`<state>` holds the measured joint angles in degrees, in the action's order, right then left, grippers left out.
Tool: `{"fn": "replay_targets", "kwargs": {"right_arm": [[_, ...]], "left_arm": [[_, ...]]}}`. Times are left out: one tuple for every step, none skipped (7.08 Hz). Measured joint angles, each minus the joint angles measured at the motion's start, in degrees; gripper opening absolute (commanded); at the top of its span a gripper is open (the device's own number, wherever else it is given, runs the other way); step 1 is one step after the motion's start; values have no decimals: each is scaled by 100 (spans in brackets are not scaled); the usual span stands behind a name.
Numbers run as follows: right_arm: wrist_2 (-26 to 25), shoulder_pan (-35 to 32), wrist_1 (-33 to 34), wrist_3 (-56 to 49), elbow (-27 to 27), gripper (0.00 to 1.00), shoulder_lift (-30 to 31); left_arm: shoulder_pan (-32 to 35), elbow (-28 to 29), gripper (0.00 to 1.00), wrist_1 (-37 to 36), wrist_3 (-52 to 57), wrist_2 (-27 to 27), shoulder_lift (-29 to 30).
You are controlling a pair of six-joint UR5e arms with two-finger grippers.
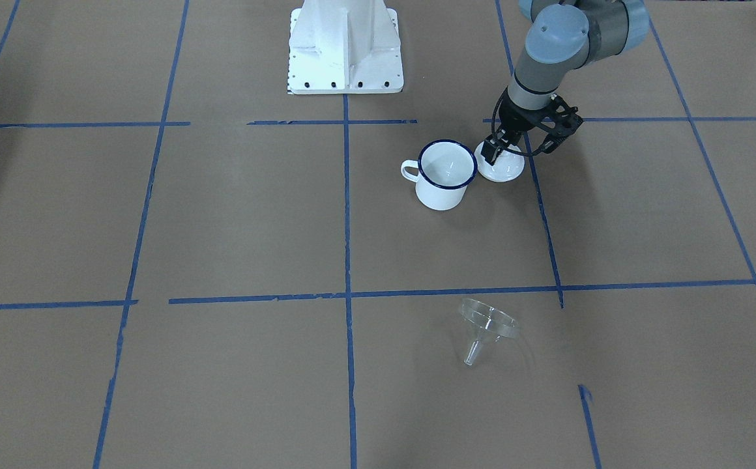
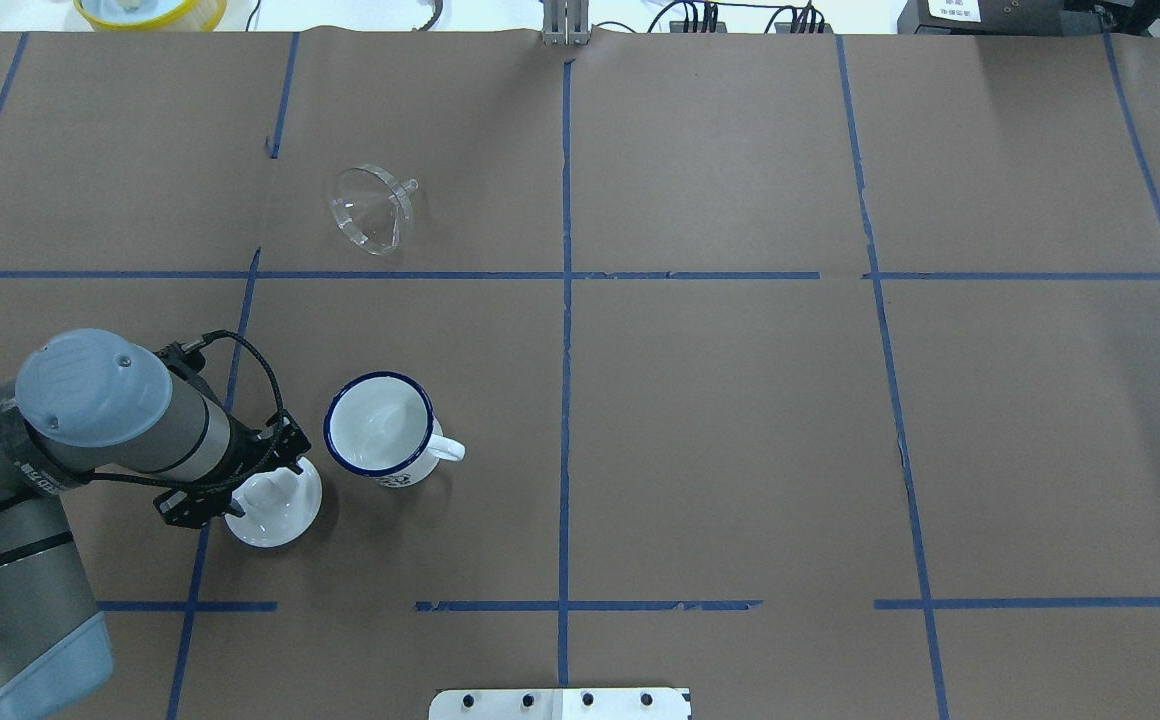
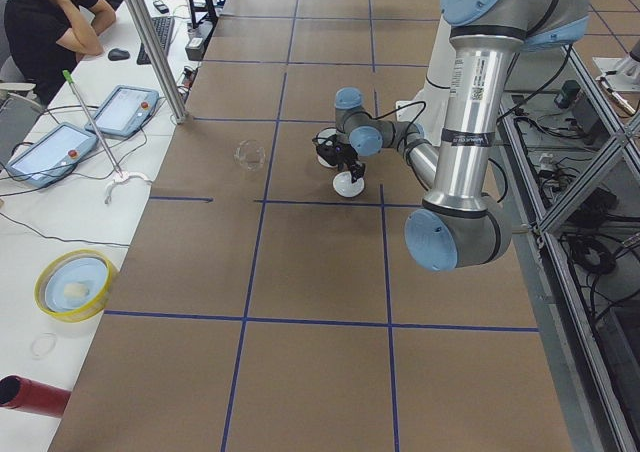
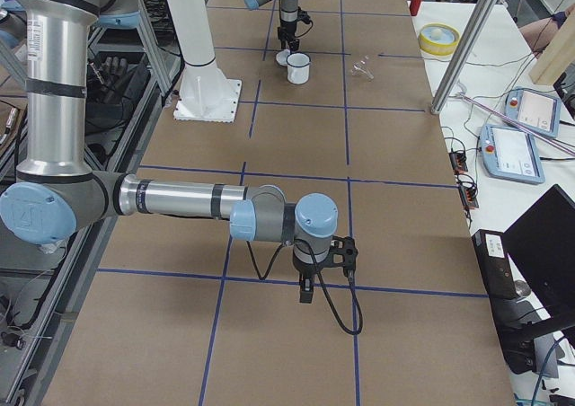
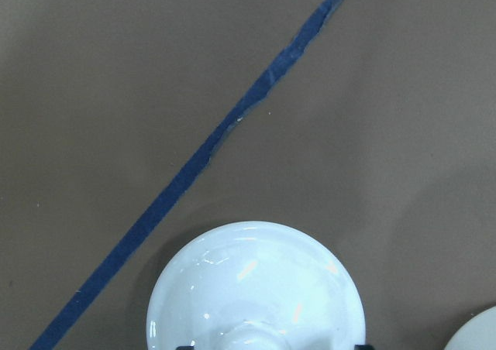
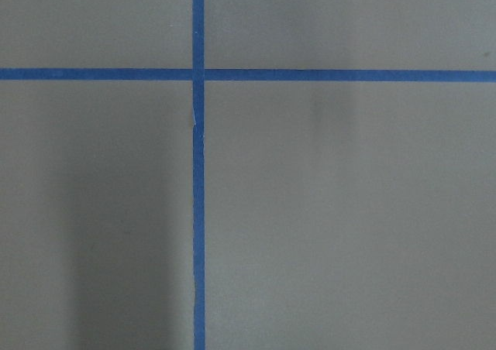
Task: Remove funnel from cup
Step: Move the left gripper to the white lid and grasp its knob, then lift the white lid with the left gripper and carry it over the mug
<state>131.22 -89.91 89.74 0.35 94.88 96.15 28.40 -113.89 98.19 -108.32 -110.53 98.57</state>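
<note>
Lying on its side, the funnel [image 1: 487, 326] is well apart from the cup [image 1: 444, 174], which is empty (so the job looks done). Just beside the cup sits a white lid [image 1: 505, 170]. The left gripper [image 1: 492, 151] hangs over its knob, looking open and holding nothing. It should lift straight up without bumping the cup. The right gripper [image 4: 306, 291] is far off, and it is wide open.

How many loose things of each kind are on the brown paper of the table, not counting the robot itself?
White enamel mug with dark blue rim: 1
Transparent clear funnel: 1
White domed lid with a knob: 1
Total: 3
</note>
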Motion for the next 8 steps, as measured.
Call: {"fn": "replay_targets", "kwargs": {"right_arm": [[0,0,0,0,1,100,0],[0,0,0,0,2,100,0],[0,0,0,0,3,100,0],[0,0,0,0,3,100,0],[0,0,0,0,3,100,0],[0,0,0,0,1,100,0],[0,0,0,0,1,100,0],[0,0,0,0,1,100,0]], "left_arm": [[-52,-52,72,7,84,12,-45],[-100,-182,70,12,190,24,-155],[-123,-309,70,15,254,31,-246],[-132,-363,70,25,278,36,-275],[-132,-365,70,93,309,81,-282],[-136,-342,70,209,360,207,-297],[-139,-307,68,315,399,343,-303],[-140,-277,66,397,412,407,-307]]}}
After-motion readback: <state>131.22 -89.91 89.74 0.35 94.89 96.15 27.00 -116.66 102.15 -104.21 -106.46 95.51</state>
